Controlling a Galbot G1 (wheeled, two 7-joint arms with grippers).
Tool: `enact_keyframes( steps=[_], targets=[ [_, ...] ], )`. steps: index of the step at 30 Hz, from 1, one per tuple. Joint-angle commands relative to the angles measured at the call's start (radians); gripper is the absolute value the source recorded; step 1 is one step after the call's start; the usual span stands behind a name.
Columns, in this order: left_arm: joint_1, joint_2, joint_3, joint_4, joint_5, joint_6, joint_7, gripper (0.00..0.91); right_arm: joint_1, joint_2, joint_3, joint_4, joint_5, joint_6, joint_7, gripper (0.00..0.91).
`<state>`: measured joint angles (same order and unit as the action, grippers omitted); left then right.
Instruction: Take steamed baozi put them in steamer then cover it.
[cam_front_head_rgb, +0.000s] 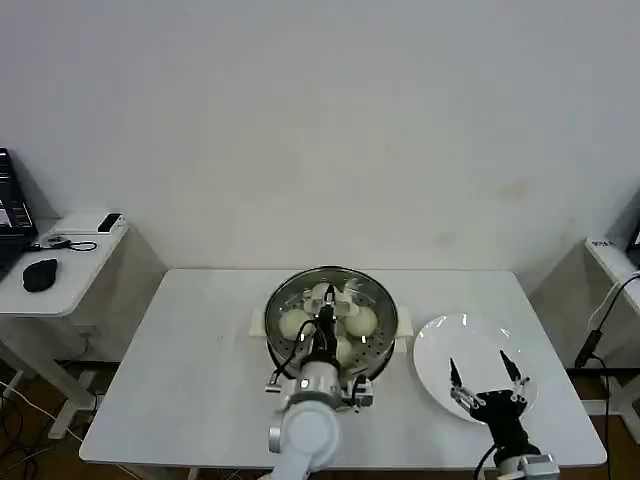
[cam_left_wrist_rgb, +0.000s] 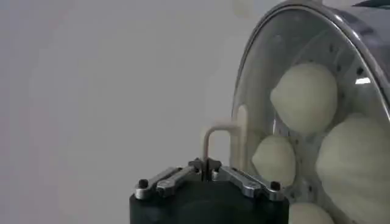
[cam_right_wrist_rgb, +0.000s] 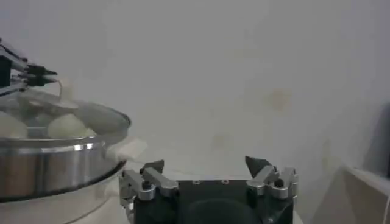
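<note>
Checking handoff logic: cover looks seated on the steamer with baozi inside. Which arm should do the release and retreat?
Left. The left gripper is shut on the cover handle, over the steamer holding the steamed baozi. The right gripper hangs open over the white plate, so it has nothing to release.

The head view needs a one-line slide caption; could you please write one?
Left tool shut on the lid handle over the bun-filled steamer; right tool open above the empty plate.
</note>
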<state>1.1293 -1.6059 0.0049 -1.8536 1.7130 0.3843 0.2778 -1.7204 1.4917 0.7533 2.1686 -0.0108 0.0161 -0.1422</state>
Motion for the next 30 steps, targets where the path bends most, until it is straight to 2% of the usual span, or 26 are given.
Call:
enact_keyframes(
  steps=[1, 10, 15, 20, 24, 27, 28, 29, 30],
  targets=[
    [0.019, 0.002, 0.012, -0.049, -0.001, -0.002, 0.004, 0.907, 0.001, 0.001, -0.006, -0.003, 0.000, -0.002, 0.001, 0.907],
    [0.093, 0.047, 0.042, -0.181, -0.015, -0.011, 0.012, 0.907, -0.004, -0.004, -0.005, -0.001, 0.011, -0.018, 0.013, 0.907],
    [0.153, 0.115, 0.028, -0.301, -0.073, -0.013, -0.001, 0.907, -0.004, 0.003, -0.015, -0.001, 0.010, -0.021, 0.018, 0.907],
    [0.276, 0.197, -0.050, -0.427, -0.245, -0.037, -0.058, 0.907, -0.012, 0.005, -0.020, -0.005, 0.008, -0.019, 0.022, 0.907],
    [0.308, 0.216, -0.211, -0.347, -0.535, -0.159, -0.309, 0.907, -0.022, -0.008, -0.022, -0.006, 0.029, -0.017, 0.023, 0.907],
    [0.276, 0.275, -0.358, -0.218, -1.097, -0.239, -0.441, 0.907, -0.037, -0.043, -0.025, 0.003, 0.087, -0.025, 0.021, 0.907],
    [0.259, 0.305, -0.428, -0.161, -1.378, -0.347, -0.456, 0.907, -0.043, -0.065, -0.021, 0.009, 0.107, -0.027, 0.016, 0.907],
    [0.259, 0.321, -0.453, -0.139, -1.482, -0.389, -0.486, 0.907, -0.045, -0.075, -0.017, 0.013, 0.122, -0.031, 0.015, 0.907],
    [0.261, 0.336, -0.482, -0.129, -1.669, -0.387, -0.511, 0.907, -0.048, -0.091, -0.014, 0.020, 0.142, -0.034, 0.013, 0.907]
  ],
)
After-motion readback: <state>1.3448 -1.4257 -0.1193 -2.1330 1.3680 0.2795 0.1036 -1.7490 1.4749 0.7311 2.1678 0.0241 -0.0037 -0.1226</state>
